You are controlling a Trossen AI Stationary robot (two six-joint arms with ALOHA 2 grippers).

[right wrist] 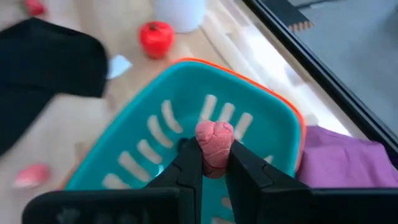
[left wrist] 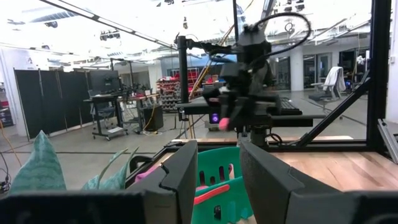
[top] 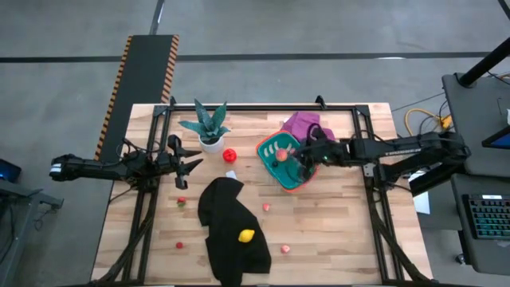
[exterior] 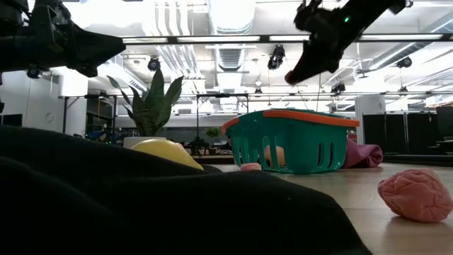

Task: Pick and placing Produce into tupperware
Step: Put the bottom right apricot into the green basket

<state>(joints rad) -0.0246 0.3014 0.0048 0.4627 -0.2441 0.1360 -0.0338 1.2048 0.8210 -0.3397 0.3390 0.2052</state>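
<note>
1. A small pink produce piece (right wrist: 214, 142) is pinched between the narrowly set fingers of the right gripper (right wrist: 214, 163), and it hangs directly above the open teal tupperware (right wrist: 155, 106); the container's floor lies straight below the piece, so the coming move is judged to be a release or a short lowering, with no sideways shift needed.
2. In the high view the right gripper (top: 304, 157) is placed over the tupperware (top: 269, 148), which sits right of the table's centre, just beside a purple cloth (top: 301, 123) on its far side. Two pieces can already be seen inside it.
3. In the low view the gripper is held clear above the orange rim, not touching it.
4. The right arm is stretched in from the right edge, roughly level, with the wrist tipped downward.
5. The left gripper (top: 188, 157) is parked at the left side near the potted plant (top: 207, 123), fingers slightly apart, nothing held; it is the farther arm from the container.
6. Loose produce remains on the table: a red tomato (top: 229, 155) near the plant, a yellow piece (top: 246, 235) on a black cloth (top: 227, 231), and small pink and red pieces on the near side.
</note>
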